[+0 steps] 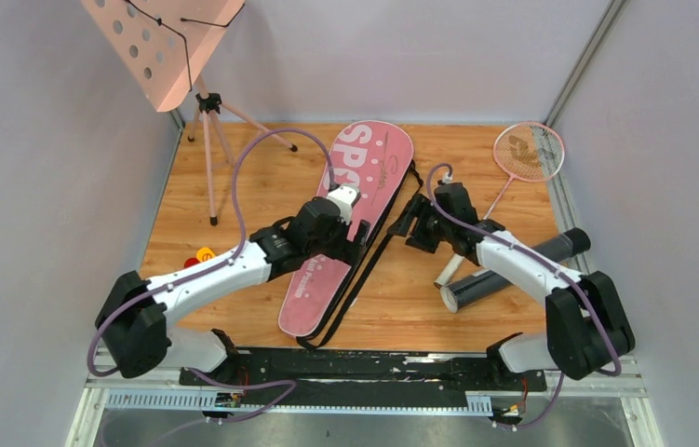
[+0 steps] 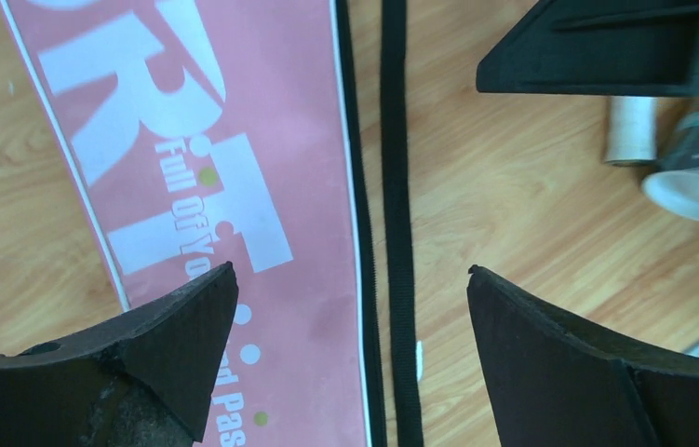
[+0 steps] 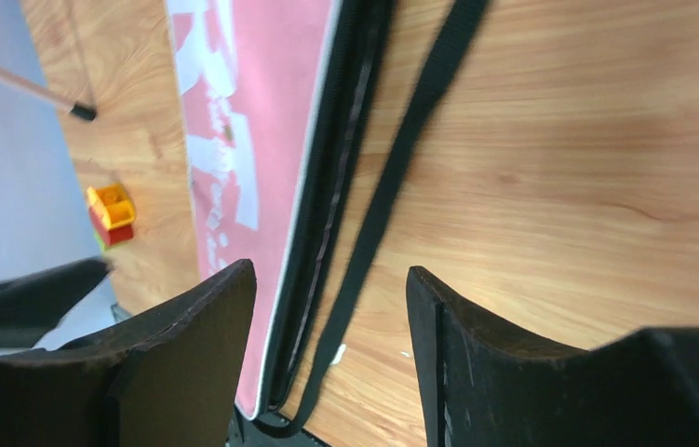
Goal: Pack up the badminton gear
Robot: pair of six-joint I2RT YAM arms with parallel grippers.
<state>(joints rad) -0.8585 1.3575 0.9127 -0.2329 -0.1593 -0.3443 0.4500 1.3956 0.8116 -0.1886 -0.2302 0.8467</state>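
The left hand [image 2: 350, 279] is released, its two fingers spread wide with nothing between them; it hangs low over the right edge of the racket bag [image 1: 364, 168], one finger above the pink cloth and the other above bare wood. The right hand [image 3: 329, 275] is released too, jaws less widely parted and holding nothing, poised over the same edge of the bag from the other side. Both work above a wooden desk [image 1: 234, 186] walled in by grey panels. A pink perforated music stand [image 1: 154, 42] on tripod legs stands in the far left corner. The long pink bag with white lettering lies flat in the middle of the desk, wide end toward the far edge and narrow end toward the arm bases. The black tube [image 1: 476, 289] lies on its side to the right of the bag, partly under the right arm, with its open end facing the bag. A pink-framed racket [image 1: 529, 151] rests in the far right corner, its shaft running in under the right arm. A black strap [image 1: 364, 270] trails along the bag's right edge on the wood. A white handle [image 1: 448, 270] lies just beside the tube's open end. Small yellow and red toy blocks [image 1: 201, 256] sit left of the bag
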